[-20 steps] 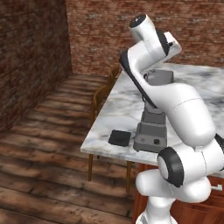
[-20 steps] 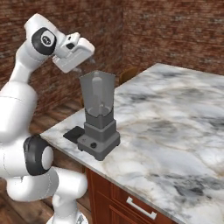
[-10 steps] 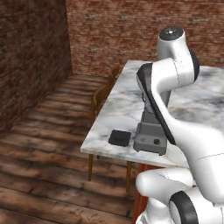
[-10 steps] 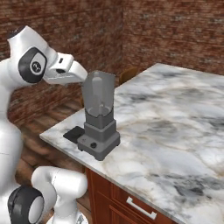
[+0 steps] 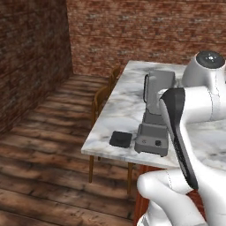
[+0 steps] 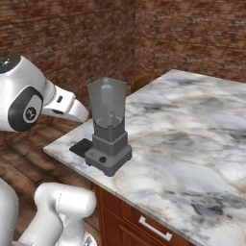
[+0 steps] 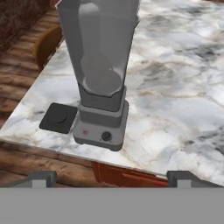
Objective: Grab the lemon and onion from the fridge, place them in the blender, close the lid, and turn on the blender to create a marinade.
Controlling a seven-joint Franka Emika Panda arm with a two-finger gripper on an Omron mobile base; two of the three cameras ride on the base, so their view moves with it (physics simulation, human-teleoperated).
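Partly arm-hidden blender; lid beside base.

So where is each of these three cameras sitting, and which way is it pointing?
Left base view: behind the arm to its left, looking forward and down at the blender and lid on the marble counter; the white arm rises on the right.
Right base view: behind to its right, facing the same blender and lid; the arm rises on the left.
Hand view: on the hand, looking down at the blender; the gripper fingertips rise at the bottom, far apart.
All three share blender, lid and counter.
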